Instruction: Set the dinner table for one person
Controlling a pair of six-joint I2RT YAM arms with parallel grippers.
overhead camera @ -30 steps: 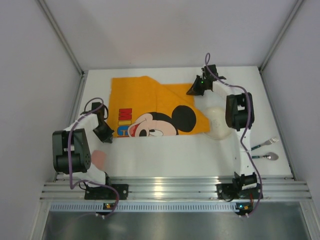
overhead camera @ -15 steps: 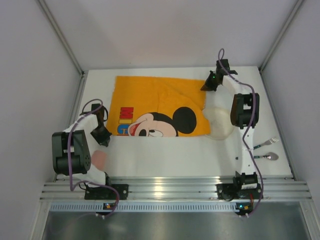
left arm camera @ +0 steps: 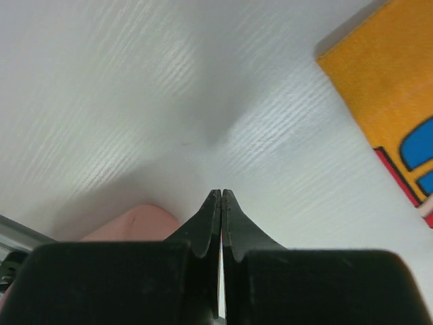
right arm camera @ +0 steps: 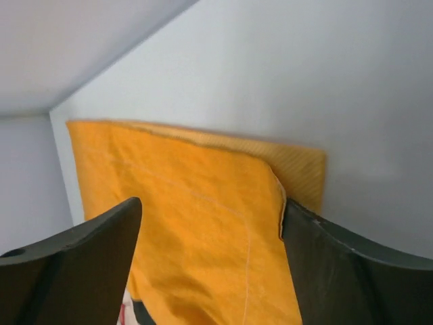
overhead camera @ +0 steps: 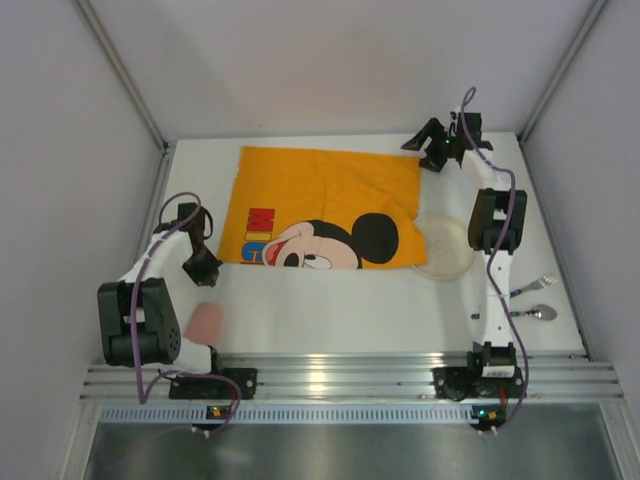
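The white dinner table [overhead camera: 330, 310] carries an orange cartoon-mouse placemat [overhead camera: 320, 205], spread out flat. My right gripper [overhead camera: 418, 140] hangs open over the mat's far right corner. In the right wrist view the orange cloth [right arm camera: 196, 223] fills the gap between the spread fingers [right arm camera: 81, 250], and its hemmed edge lies against the right one. My left gripper [overhead camera: 203, 268] is shut on nothing just off the mat's near left corner. Its closed tips [left arm camera: 221, 194] hover over the bare tabletop [left arm camera: 135, 88], with the mat corner [left arm camera: 392, 88] to their right.
A pale round plate [overhead camera: 445, 247] lies just right of the mat, touching its edge. A fork [overhead camera: 530, 288] and a spoon [overhead camera: 535, 313] lie at the near right. A pink thing [overhead camera: 207, 322] sits near the left arm's base, also visible behind the left fingers [left arm camera: 132, 222].
My right gripper drew the mat's folded corner right and toward the far edge, flattening the mat, then opened and released it. The left gripper stayed shut and barely moved.
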